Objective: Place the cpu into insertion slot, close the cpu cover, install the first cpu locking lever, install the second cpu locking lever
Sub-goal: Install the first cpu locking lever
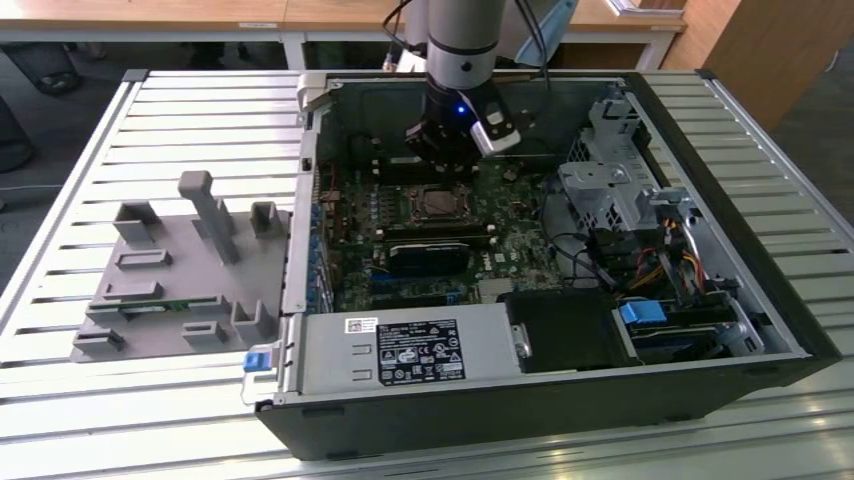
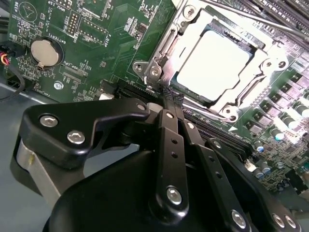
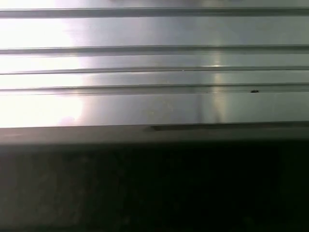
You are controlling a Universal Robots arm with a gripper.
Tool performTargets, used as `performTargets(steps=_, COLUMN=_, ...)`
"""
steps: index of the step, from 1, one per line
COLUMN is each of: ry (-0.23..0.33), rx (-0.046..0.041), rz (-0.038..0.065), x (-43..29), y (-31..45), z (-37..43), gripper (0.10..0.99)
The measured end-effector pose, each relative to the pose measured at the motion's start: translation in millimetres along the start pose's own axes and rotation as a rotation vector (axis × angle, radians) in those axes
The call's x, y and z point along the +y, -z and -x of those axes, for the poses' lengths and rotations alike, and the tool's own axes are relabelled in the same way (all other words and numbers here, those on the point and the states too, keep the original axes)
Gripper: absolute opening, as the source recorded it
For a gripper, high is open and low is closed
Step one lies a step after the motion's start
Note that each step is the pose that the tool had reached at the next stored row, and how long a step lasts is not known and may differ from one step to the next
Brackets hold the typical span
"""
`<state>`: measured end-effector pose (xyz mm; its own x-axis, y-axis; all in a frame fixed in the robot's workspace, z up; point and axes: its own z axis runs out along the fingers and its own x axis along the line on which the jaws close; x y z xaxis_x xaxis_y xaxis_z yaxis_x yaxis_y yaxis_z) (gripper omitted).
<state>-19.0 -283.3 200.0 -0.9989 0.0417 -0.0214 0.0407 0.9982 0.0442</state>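
Observation:
The cpu (image 2: 215,60) lies flat in the insertion slot (image 1: 437,205) on the green motherboard, its pale metal face showing. The silvery cpu cover (image 2: 163,50) lies down around it, framing the chip in its square window. A thin metal locking lever (image 2: 241,14) runs along the socket's far side. My gripper (image 2: 171,95) is shut with nothing visibly between its black fingers (image 2: 166,125), the tips hovering just beside a corner of the cover. In the exterior view my gripper (image 1: 445,168) hangs inside the open computer case, just behind the socket.
A grey power-supply box (image 1: 400,352) sits at the case's front, with a drive cage (image 1: 607,190) and cables at the exterior view's right. A grey parts fixture (image 1: 187,275) stands on the slatted metal table (image 3: 154,101). A coin battery (image 2: 44,52) is on the board.

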Motion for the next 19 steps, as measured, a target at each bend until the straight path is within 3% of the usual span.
performTargets(steps=7, ry=0.000, rx=0.0000, rz=-0.005, x=-0.2, y=-2.3, z=-0.1, gripper=0.106)
performTargets(steps=13, ry=0.000, rx=-0.0012, rz=-0.003, x=0.3, y=-0.5, z=0.2, gripper=0.106)
performTargets(steps=19, ry=0.000, rx=-0.0003, rz=-0.010, x=-0.1, y=-0.5, z=0.0, gripper=0.106)
